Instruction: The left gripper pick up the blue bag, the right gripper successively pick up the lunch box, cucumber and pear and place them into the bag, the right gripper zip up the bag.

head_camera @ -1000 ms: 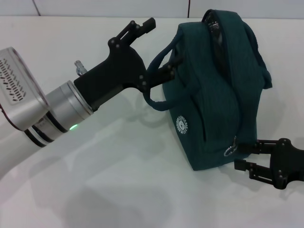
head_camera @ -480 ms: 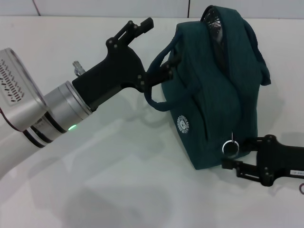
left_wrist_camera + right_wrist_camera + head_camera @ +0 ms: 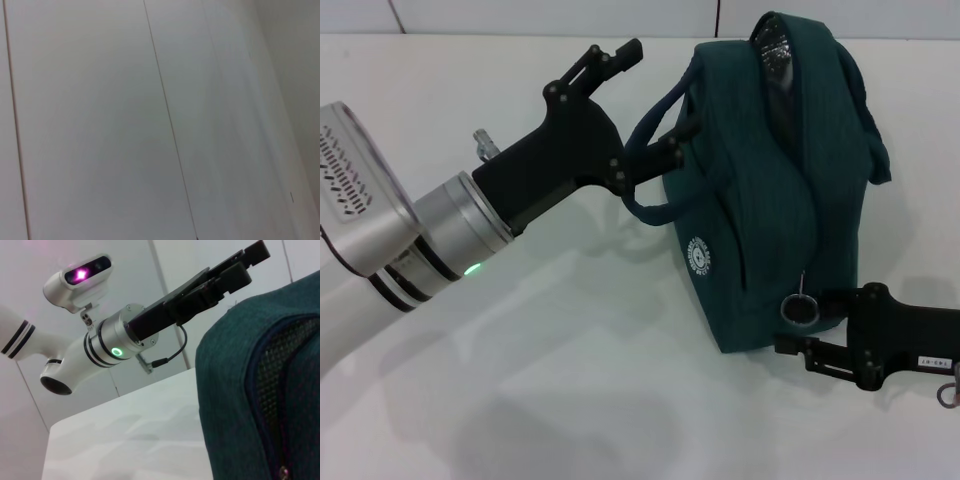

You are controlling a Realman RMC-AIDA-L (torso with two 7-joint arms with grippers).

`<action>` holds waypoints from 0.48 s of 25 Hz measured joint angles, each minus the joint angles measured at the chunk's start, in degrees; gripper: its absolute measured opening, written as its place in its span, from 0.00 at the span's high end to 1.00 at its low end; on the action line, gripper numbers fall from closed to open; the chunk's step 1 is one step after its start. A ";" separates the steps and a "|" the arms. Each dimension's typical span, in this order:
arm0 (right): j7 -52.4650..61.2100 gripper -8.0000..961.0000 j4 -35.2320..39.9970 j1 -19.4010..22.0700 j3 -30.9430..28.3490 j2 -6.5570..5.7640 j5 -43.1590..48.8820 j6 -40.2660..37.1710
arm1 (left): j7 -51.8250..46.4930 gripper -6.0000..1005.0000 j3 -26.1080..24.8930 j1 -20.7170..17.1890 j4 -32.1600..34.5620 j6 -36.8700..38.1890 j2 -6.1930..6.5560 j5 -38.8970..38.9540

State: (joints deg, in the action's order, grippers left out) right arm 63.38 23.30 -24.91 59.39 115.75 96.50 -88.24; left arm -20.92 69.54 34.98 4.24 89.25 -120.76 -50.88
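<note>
The left arm reaches in from the lower left of the head view, its silver cuff with a green light leading to a black wrist angled up to the right. The left gripper (image 3: 660, 150) has one finger hooked through the loop of the bag's handle (image 3: 642, 185) while the other finger points free toward the upper middle of the frame, so the fingers stand apart with the strap caught on one.

The bag (image 3: 780, 190) sits right of centre on the white counter (image 3: 570, 360), upright and slightly slumped. It is dark teal woven fabric, soft and boxy, with a round white logo on its near face and a dark mesh lining at its open top.

The right arm enters low from the right edge, lying nearly level. The right gripper (image 3: 800, 325) is at the bag's lower near corner, its black fingers part open beside the metal ring zip pull (image 3: 799, 308).

In the right wrist view the bag's (image 3: 250, 390) coarse weave and zip track fill the right side.
</note>
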 joint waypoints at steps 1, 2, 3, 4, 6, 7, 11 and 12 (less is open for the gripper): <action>-0.01 0.56 -0.10 0.00 -0.10 0.00 -0.01 0.05 | 0.00 0.12 0.03 0.00 0.00 -0.02 0.00 0.00; -0.04 0.56 -0.17 -0.03 -0.18 -0.01 -0.01 0.11 | 0.00 0.13 0.03 0.01 -0.01 -0.02 0.00 0.00; -0.33 0.56 -0.19 -0.04 -0.21 -0.02 -0.02 0.28 | 0.00 0.13 0.03 0.01 -0.02 -0.02 0.00 -0.01; -0.58 0.56 -0.22 -0.04 -0.22 -0.02 -0.04 0.40 | 0.00 0.13 0.02 0.02 -0.02 0.00 0.00 -0.01; -2.85 0.60 -0.93 -0.08 -0.07 -0.02 -1.24 1.06 | 0.00 0.13 0.02 -0.03 -0.02 0.03 0.00 -0.01; -4.62 0.64 -1.52 -0.10 0.02 -0.02 -2.19 1.27 | 0.00 0.13 0.02 -0.08 -0.03 0.04 0.00 -0.01; -15.18 0.82 -4.97 -0.11 0.22 -0.01 -6.54 1.07 | -0.03 0.13 0.05 -0.26 -0.04 0.07 0.00 -0.01; -16.71 0.85 -5.24 -0.10 0.22 -0.01 -6.89 0.89 | -0.09 0.13 0.06 -0.27 -0.07 0.08 0.00 -0.01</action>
State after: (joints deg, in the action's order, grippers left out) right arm 46.67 18.06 -25.01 59.61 115.74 89.61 -87.35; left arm -21.01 69.60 34.71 4.17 89.33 -120.76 -50.89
